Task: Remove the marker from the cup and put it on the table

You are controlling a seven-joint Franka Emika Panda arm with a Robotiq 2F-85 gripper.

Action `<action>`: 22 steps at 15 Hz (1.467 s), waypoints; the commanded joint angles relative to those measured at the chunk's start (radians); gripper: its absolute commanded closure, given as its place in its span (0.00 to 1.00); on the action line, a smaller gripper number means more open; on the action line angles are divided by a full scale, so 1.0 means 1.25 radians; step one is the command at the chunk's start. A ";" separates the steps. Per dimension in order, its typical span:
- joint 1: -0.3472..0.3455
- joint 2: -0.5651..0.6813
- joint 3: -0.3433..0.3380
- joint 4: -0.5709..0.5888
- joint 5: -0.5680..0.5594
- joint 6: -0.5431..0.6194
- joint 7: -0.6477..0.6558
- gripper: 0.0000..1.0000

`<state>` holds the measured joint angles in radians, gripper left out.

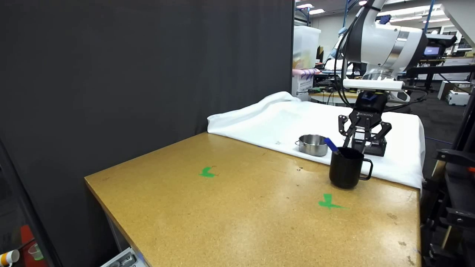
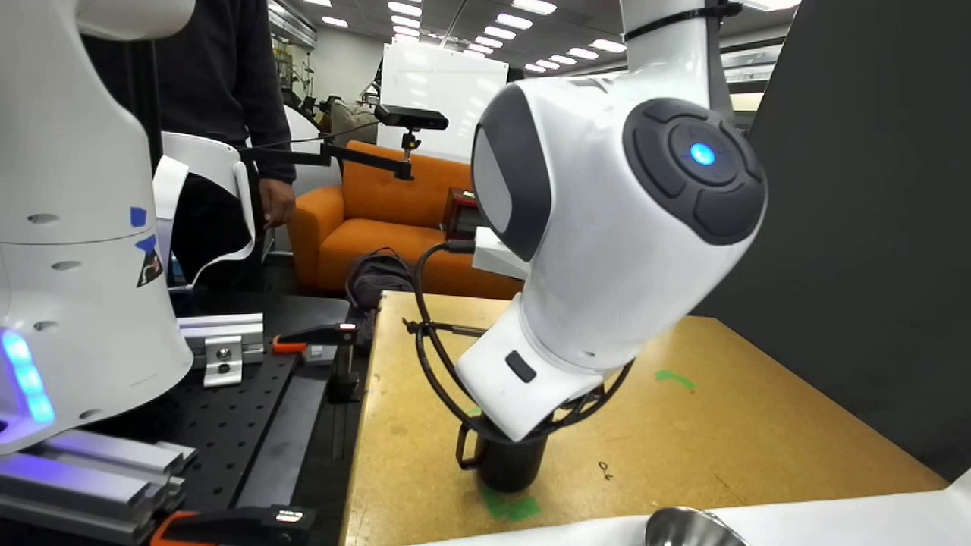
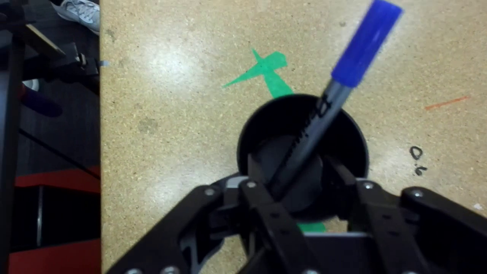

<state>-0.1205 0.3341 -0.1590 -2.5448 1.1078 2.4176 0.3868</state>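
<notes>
Cup (image 1: 344,171) upright; marker (image 3: 336,95) inside (tilted; blue-topped)

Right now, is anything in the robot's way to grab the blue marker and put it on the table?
The black cup is: its wall surrounds the lower end of the marker, which likely must be lifted clear before reaching the table. In the wrist view, nothing visible stands between the open gripper and the marker's top.

Metal bowl (image 1: 313,146) & blk. box (image 1: 375,148) are on white cloth (image 1: 293,122), w/ dark backdrop (image 1: 156,74) beside; in an exterior view, orange sofa (image 2: 394,233) stands before whiteboard (image 2: 440,91).
</notes>
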 commanded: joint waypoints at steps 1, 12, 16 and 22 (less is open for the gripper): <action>0.019 -0.022 0.010 -0.040 -0.001 0.005 -0.026 0.54; 0.041 -0.035 0.018 -0.041 0.008 0.021 -0.002 0.56; 0.040 -0.071 0.014 -0.034 0.006 0.036 0.013 0.55; 0.035 -0.095 0.014 -0.039 0.011 0.059 0.017 0.51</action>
<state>-0.0723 0.2377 -0.1410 -2.5768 1.1088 2.4677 0.4039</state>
